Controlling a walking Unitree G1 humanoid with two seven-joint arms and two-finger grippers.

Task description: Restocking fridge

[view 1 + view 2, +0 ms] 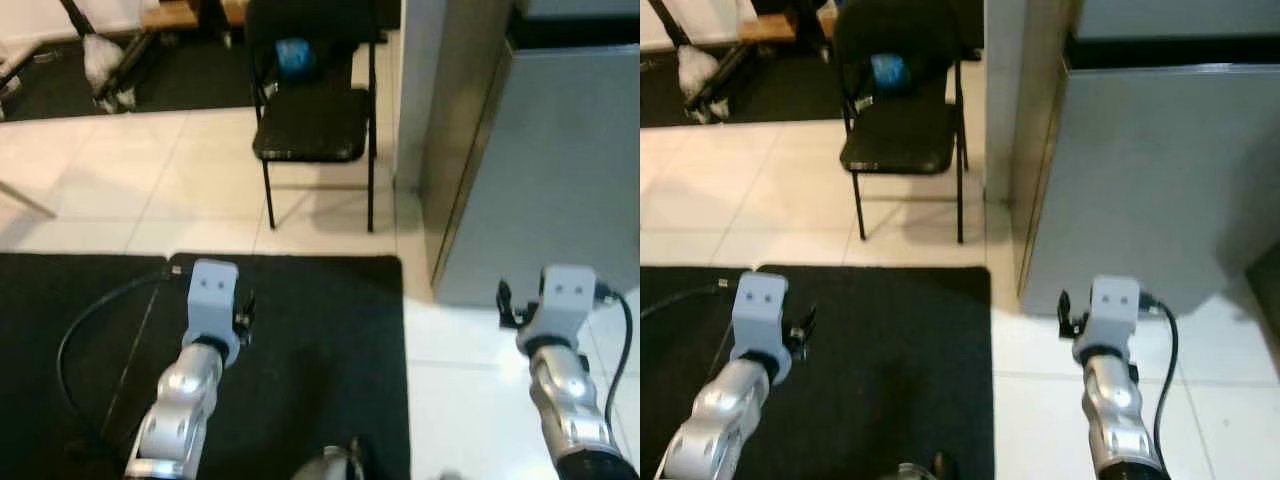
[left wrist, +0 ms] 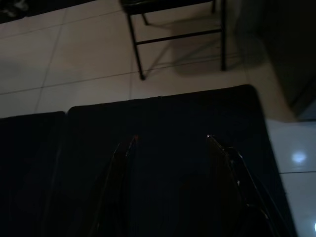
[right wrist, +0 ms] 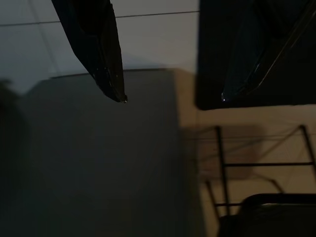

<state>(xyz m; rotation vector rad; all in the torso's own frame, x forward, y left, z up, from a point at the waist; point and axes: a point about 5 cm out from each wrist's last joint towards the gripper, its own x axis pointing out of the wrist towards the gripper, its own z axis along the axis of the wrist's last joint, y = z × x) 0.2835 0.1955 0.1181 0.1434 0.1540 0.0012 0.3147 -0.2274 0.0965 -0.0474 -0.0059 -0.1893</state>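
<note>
A grey fridge (image 1: 545, 170) stood closed at the robot's right, on pale floor tiles (image 1: 120, 180). The left pincer (image 2: 170, 148), fingers spread and holding nothing, hung over a black mat (image 1: 320, 360). The right pincer (image 3: 173, 96), likewise spread and empty, hovered above the tiles just before the fridge's front. Beyond the mat, left of the fridge, a black folding chair (image 1: 312, 125) carried a blue object (image 1: 295, 57) at its backrest.
</note>
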